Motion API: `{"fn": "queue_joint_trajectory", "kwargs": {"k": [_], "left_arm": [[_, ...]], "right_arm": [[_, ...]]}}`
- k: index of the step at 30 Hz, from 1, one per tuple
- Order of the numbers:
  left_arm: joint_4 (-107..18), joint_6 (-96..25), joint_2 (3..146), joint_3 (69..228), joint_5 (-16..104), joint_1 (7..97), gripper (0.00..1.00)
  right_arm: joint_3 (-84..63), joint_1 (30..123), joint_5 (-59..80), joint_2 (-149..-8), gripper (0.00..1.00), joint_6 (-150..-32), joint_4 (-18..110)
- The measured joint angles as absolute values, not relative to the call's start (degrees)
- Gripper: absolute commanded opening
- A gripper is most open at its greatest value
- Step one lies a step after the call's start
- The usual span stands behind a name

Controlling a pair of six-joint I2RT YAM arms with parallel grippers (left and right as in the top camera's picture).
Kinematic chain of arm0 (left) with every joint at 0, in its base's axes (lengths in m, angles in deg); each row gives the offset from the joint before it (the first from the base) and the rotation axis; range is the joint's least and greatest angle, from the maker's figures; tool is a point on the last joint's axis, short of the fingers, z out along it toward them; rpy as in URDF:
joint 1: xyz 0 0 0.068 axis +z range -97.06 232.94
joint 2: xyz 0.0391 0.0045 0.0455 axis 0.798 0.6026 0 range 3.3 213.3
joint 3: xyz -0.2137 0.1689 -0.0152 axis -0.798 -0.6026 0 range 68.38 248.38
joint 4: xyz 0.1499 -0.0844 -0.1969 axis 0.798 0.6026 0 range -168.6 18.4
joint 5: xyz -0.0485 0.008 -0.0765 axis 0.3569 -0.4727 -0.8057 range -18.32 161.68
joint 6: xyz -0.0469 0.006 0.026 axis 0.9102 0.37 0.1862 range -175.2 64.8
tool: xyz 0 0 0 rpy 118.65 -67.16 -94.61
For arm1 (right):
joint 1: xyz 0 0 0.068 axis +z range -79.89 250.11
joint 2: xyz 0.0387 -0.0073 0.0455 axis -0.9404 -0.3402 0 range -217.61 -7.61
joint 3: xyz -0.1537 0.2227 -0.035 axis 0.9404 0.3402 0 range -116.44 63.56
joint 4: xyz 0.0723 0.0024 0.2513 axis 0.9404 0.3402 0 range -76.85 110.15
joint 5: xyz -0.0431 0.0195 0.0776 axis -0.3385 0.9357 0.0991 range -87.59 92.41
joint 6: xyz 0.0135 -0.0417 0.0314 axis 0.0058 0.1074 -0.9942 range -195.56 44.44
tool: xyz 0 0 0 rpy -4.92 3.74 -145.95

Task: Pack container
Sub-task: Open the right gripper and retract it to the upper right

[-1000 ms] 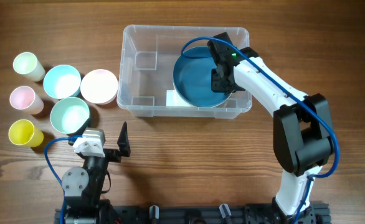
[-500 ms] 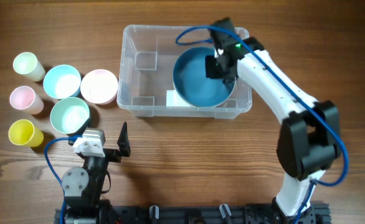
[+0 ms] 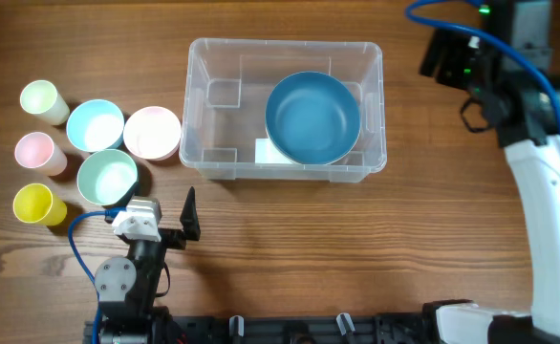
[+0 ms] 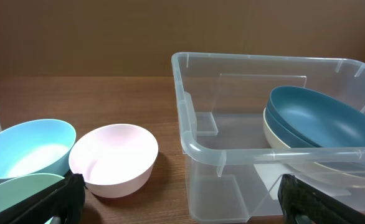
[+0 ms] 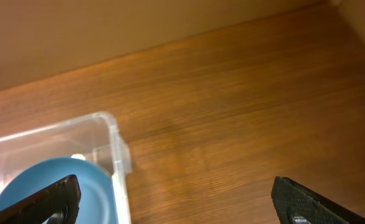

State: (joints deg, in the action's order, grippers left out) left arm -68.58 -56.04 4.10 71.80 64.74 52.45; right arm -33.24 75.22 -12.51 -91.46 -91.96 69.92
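The container, a clear rectangular bin, stands at the table's middle back. Inside its right half lies a dark blue bowl. The left wrist view shows that blue bowl nested on a cream bowl. My right gripper hangs high beyond the bin's right end, open and empty; its wrist view shows the bin's corner and bare wood between the fingers. My left gripper rests open near the front left, facing the bin, with nothing in it.
Left of the bin sit a light blue bowl, a pale pink bowl and a mint bowl. Further left stand a pale green cup, a pink cup and a yellow cup.
My right gripper has opened, let go of the blue bowl inside the bin, and risen away to the back right. The left arm has stayed still.
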Motion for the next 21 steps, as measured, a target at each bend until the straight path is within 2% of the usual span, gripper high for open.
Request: {"fn": "queue_joint_trajectory", "kwargs": {"k": [21], "left_arm": [[-68.6, -56.0, 4.1, 71.8, 64.7, 52.5, 1.00]], "right_arm": [[-33.2, 74.3, -12.8, -90.7, 0.99, -92.0, 70.6]]}}
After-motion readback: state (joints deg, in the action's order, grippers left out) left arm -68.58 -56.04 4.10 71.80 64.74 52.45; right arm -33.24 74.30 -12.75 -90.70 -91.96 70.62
